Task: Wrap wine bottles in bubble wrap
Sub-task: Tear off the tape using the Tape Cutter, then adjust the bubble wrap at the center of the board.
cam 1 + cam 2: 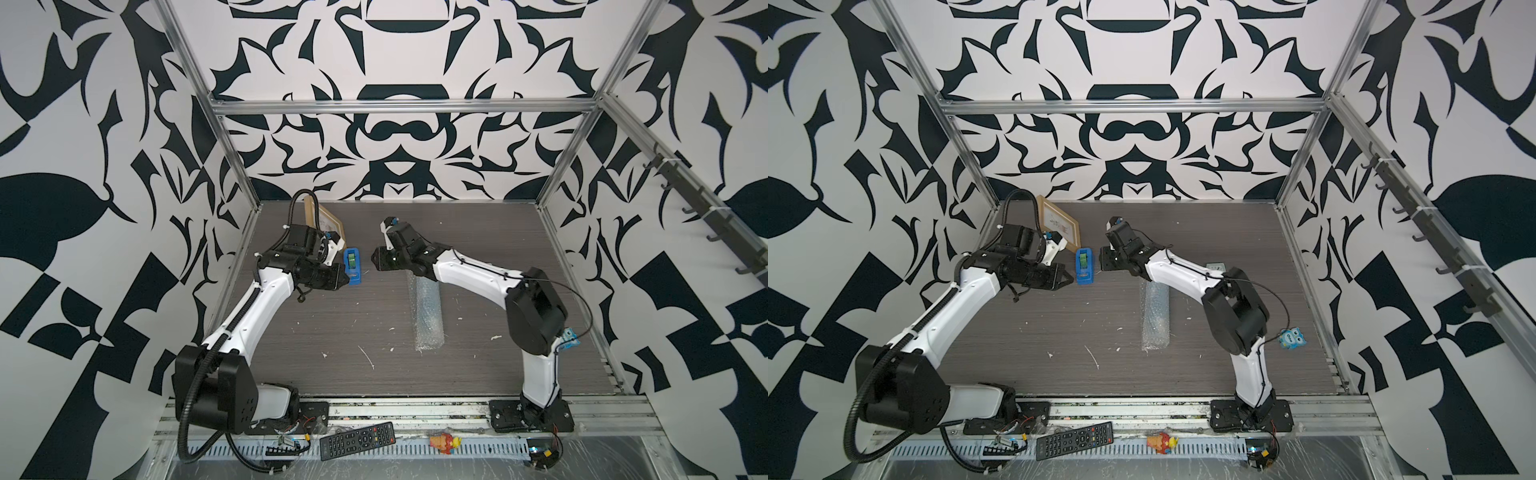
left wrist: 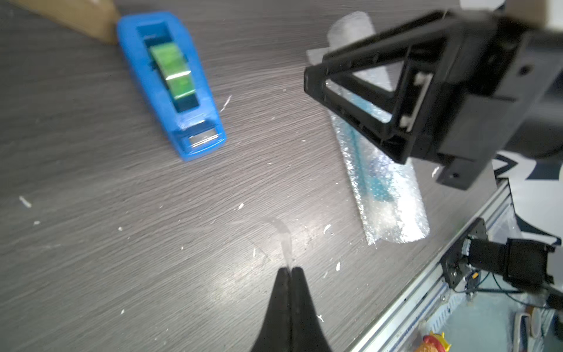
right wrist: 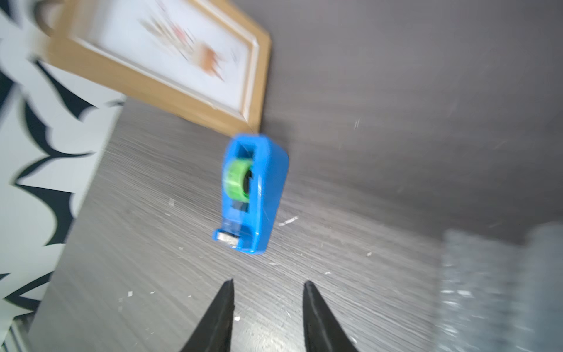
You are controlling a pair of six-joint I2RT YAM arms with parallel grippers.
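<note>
The bubble wrap (image 1: 427,311) (image 1: 1155,316) lies as a long closed roll on the dark table, right of centre. In the left wrist view the wine bottle's blue liquid (image 2: 370,179) shows through the bubble wrap (image 2: 396,213); its cap and label cannot be made out. My left gripper (image 1: 346,281) (image 1: 1068,281) (image 2: 291,268) hovers beside the blue tape dispenser, jaws shut; a faint clear strip (image 2: 285,240) runs out from its tips. My right gripper (image 1: 374,264) (image 1: 1103,260) (image 3: 268,282) is open and empty. It hangs above the roll's far end and faces the dispenser.
A blue tape dispenser (image 1: 352,268) (image 1: 1085,266) (image 2: 173,88) (image 3: 254,195) with a green roll stands between the two grippers. A wooden picture frame (image 1: 326,220) (image 3: 170,61) leans at the back left. White scraps dot the table. A remote (image 1: 357,439) and small toy (image 1: 444,441) lie on the front rail.
</note>
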